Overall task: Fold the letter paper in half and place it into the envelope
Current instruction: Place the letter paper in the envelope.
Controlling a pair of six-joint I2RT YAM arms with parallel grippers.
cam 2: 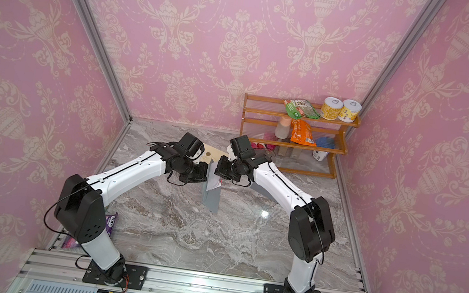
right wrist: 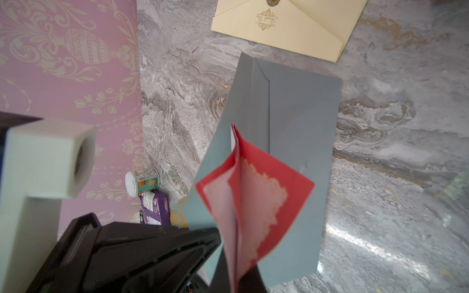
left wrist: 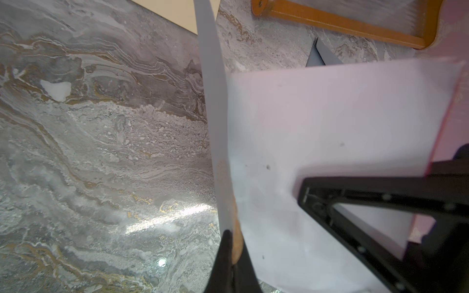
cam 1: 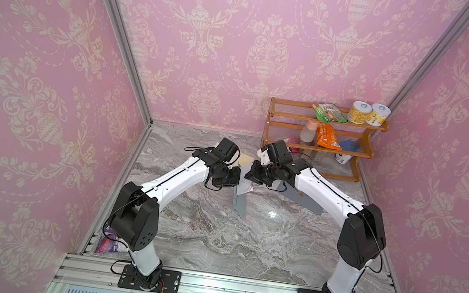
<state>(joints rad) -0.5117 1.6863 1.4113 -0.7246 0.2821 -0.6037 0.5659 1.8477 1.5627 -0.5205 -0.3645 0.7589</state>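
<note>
The left gripper point(left wrist: 229, 253) was clamped on an edge of the grey envelope point(right wrist: 302, 142), held above the desk point(cam 1: 214, 238). Just beside it, the right gripper point(right wrist: 236, 258) pinched the folded letter paper point(right wrist: 266, 177), corner at the envelope's mouth. The limp envelope might buckle shut and jam the paper. A cream envelope point(right wrist: 279, 33) lay beyond both grippers, clear of them.

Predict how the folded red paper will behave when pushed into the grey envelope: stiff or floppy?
Probably floppy: the red paper bows and its two leaves gape apart. Likely light, held by one pinched edge. It may buckle against the grey envelope rather than slide.
</note>
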